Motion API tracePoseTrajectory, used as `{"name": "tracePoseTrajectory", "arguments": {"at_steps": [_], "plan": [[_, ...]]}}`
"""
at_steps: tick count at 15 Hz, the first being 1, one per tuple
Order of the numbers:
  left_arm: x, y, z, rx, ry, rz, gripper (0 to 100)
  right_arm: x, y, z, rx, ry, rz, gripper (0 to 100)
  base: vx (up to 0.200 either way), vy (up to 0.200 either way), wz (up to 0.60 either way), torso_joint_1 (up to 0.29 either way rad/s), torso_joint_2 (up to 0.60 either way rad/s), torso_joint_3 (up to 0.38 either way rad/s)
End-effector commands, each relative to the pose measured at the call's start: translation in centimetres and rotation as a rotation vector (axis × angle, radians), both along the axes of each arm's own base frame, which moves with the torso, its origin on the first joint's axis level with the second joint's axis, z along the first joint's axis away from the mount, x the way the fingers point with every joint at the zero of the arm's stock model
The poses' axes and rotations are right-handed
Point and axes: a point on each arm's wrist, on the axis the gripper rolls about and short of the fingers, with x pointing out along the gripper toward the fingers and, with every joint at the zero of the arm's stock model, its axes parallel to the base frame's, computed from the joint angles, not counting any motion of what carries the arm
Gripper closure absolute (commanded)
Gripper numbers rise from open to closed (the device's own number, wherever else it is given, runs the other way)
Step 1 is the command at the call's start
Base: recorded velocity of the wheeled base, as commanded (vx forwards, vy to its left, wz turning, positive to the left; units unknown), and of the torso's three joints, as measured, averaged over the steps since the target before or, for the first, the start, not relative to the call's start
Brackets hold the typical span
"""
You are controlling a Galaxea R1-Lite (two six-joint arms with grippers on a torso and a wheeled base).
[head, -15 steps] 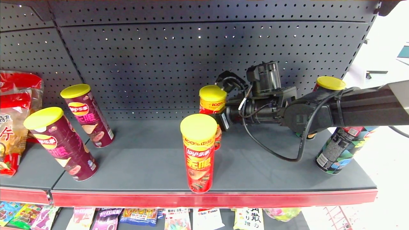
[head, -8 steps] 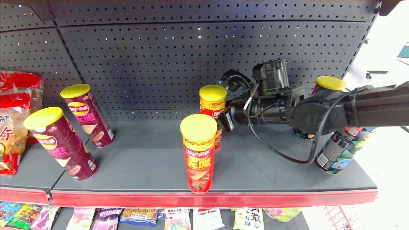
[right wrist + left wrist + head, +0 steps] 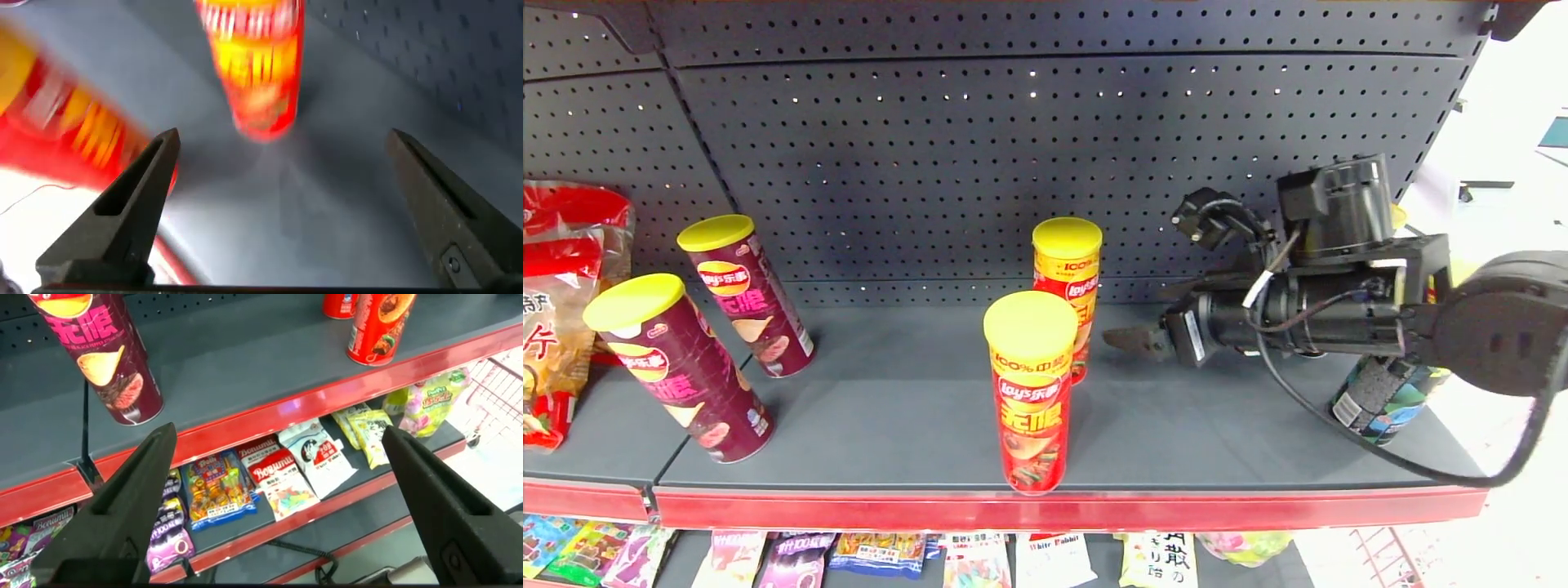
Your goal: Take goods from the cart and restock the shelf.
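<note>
Checking right gripper (image 3: 283, 135): clamped or released? /A

Released. Seeing its fingers (image 3: 122, 220) spread wide, nothing between them, over the grey shelf (image 3: 890, 408), near the rear red crisp tube (image 3: 1067, 282) yet apart from it. /B

Placing the task goods? /A

Logged two tubes upright mid-shelf: rear one by the pegboard back (image 3: 931, 163), front red crisp tube (image 3: 1031, 392) at the red shelf lip (image 3: 1054, 506). Yellow lids on both; yellow-and-white lettering on the red labels, plus a food picture low on the front one. /B

Turning to left gripper (image 3: 278, 431)? /A

Likewise released, empty, facing the red shelf lip and the snack packets (image 3: 270, 469) on the shelf below. /B

Anything else? /A

Recorded front maroon tube (image 3: 678, 367) and rear maroon tube (image 3: 745, 294) at shelf left, yellow-lidded too; a red bag (image 3: 556, 310) beyond them; a dark patterned can (image 3: 1380, 392) partly hidden behind the right arm. /B
</note>
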Motion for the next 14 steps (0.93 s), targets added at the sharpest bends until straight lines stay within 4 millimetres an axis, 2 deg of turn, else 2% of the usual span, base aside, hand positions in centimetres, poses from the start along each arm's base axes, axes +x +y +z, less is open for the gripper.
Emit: {"name": "tracePoseTrajectory", "arguments": {"at_steps": [1, 2, 5, 6, 7, 8, 10, 12, 14], "plan": [[0.5, -0.1, 1.0, 0.008, 0.028, 0.002, 0, -4.0, -2.5, 1.6, 0.037, -0.025, -0.013, 0, 0.000, 0.000, 0.00, 0.000, 0.00, 0.000], [1.4, -0.3, 2.4, 0.013, 0.057, 0.005, 0, -7.2, -4.5, 1.7, 0.045, -0.035, -0.012, 0, 0.000, 0.000, 0.00, 0.000, 0.00, 0.000], [4.0, -0.8, 4.2, 0.025, 0.101, 0.009, 0, -14.7, -8.6, 1.2, 0.082, -0.102, 0.015, 0, 0.000, 0.000, 0.00, 0.000, 0.00, 0.000], [4.7, -1.0, 4.7, 0.029, 0.111, 0.020, 0, -16.7, -10.0, 0.4, 0.092, -0.117, 0.012, 0, 0.000, 0.000, 0.00, 0.000, 0.00, 0.000], [5.8, -1.2, 5.4, 0.051, 0.134, 0.031, 0, -19.9, -12.3, -0.8, 0.123, -0.172, -0.017, 0, 0.000, 0.000, 0.00, 0.000, 0.00, 0.000], [6.8, -1.3, 5.5, 0.064, 0.173, 0.035, 0, -22.6, -14.4, -2.2, 0.144, -0.244, -0.127, 0, 0.000, 0.000, 0.00, 0.000, 0.00, 0.000], [8.3, -1.7, 5.2, 0.081, 0.259, 0.016, 0, -25.2, -16.5, -3.6, 0.188, -0.346, -0.368, 0, 0.000, 0.000, 0.00, 0.000, 0.00, 0.000], [10.1, -2.5, 4.9, 0.074, 0.326, -0.045, 0, -26.5, -17.4, -4.0, 0.246, -0.403, -0.631, 0, 0.000, 0.000, 0.00, 0.000, 0.00, 0.000], [12.2, -3.8, 5.2, 0.037, 0.375, -0.097, 0, -28.0, -17.6, -6.9, 0.237, -0.445, -0.713, 0, 0.000, 0.000, 0.00, 0.000, 0.00, 0.000]]}}
